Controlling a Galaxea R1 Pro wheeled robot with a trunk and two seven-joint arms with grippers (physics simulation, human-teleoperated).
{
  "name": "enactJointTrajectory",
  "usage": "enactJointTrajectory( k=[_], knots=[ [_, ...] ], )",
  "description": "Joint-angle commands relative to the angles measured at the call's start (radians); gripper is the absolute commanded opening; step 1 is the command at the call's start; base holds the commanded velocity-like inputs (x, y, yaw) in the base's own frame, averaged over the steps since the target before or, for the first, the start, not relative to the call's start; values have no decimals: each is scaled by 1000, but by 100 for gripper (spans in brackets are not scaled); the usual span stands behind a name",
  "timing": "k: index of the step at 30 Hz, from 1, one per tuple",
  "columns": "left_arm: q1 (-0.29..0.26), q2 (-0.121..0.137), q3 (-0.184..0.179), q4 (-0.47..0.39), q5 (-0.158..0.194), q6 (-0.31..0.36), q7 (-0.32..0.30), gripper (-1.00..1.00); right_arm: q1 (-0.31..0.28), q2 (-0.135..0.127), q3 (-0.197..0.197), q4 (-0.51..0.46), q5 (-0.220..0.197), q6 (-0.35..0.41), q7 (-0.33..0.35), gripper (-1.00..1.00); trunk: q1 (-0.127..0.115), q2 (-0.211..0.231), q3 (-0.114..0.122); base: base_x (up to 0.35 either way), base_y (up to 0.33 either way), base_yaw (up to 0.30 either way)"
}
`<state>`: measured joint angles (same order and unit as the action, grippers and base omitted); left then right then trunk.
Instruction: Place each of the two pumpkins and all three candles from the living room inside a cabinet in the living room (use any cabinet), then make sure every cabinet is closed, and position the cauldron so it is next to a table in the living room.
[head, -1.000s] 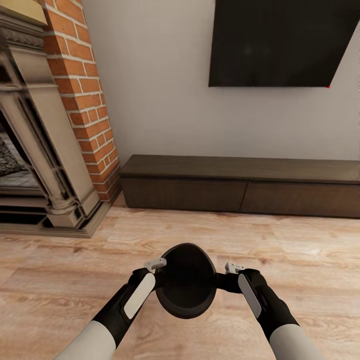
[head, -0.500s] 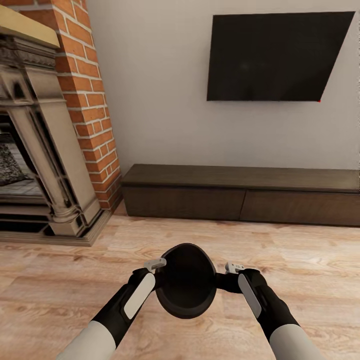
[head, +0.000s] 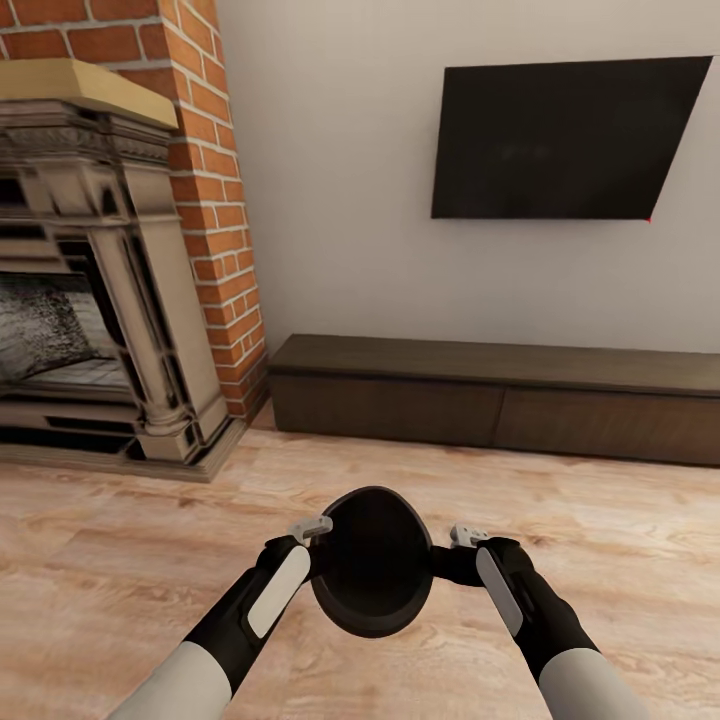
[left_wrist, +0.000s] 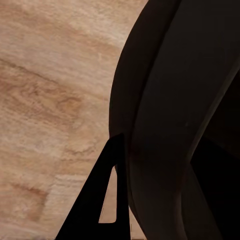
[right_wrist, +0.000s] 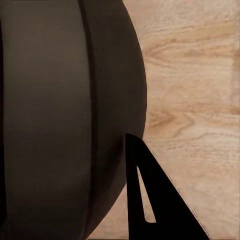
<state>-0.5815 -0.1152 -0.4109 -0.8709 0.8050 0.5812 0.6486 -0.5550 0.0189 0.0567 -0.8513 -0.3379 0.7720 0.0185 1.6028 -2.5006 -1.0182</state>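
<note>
Above the wood-plank floor (head: 120, 540), the black cauldron (head: 372, 560) hangs between 2 grippers, the left gripper (head: 312, 545) and right gripper (head: 452, 552) each clamped on its rim. Beyond stands the low dark-brown cabinet (head: 500, 400), both fronts closed, beside the brick fireplace (head: 110, 300).

You've got one cauldron (head: 372, 562) here, matte black, and it sits between your two grippers: the left gripper (head: 312, 528) against one side of it, the right gripper (head: 462, 538) against the other. Ahead of the fingers you see one cabinet (head: 500, 398), long and low, and count two plain fronts on it. Above that hangs one dark wall screen (head: 570, 138). Off beyond your left fingers stands one ornate fireplace (head: 110, 290), with one brick column (head: 215, 200) beside it. Two arms, one plank floor (head: 120, 560) under it all.
</note>
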Motion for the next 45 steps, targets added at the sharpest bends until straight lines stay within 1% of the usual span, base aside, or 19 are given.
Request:
enactJointTrajectory(
  k=[1, 8, 29, 45],
  knots=[
    [-1, 0, -11, -2, 33, -14, 8, -100, 0, 0, 0, 0, 2, 5, 3, -100, -1, -1, -1, -65, 0, 258],
    [-1, 0, -11, -2, 34, -14, 8, -100, 0, 0, 0, 0, 2, 5, 3, -100, -1, -1, -1, -52, 0, 261],
    [-1, 0, -12, -2, 33, -15, 8, -100, 0, 0, 1, 0, 2, 4, 3, -100, -1, -1, -1, -173, 0, 264],
    [-1, 0, -12, -3, 31, -15, 8, -100, 0, 0, 2, 0, 2, 4, 3, -100, -1, -1, -1, -17, 0, 265]
  ],
)
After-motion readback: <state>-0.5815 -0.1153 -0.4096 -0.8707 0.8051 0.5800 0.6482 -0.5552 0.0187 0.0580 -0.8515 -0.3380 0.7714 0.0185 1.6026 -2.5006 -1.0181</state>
